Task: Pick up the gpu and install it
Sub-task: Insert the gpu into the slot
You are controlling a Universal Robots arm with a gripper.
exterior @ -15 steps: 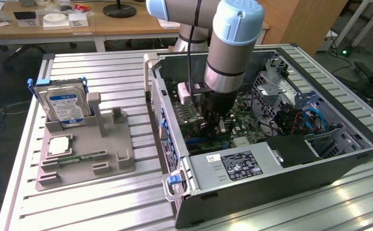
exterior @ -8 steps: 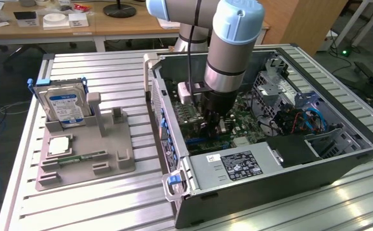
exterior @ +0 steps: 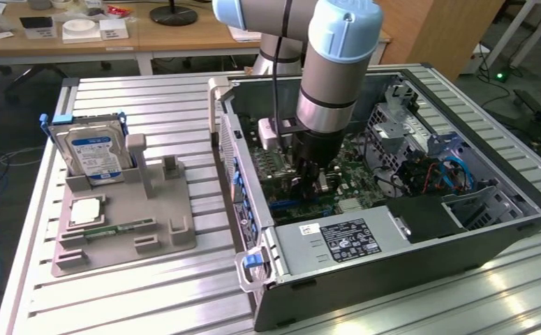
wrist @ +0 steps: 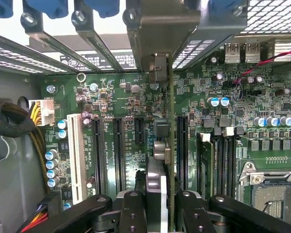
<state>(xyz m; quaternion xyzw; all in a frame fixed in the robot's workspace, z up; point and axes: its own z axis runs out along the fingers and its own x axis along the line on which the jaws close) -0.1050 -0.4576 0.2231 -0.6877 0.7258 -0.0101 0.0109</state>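
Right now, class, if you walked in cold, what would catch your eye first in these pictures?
The robot arm plunging into the open computer case, its gripper shut on the gpu, held edge-on over the green motherboard. On the exterior view's left, a hard drive stands upright in a grey holder.

Arm is reaching straight down from above in the exterior view, wrist vertical, gripper [exterior: 309, 183] pointing downward, its black fingers [wrist: 132, 213] closing in on both faces of the gpu [wrist: 161, 160] edge-on between them.
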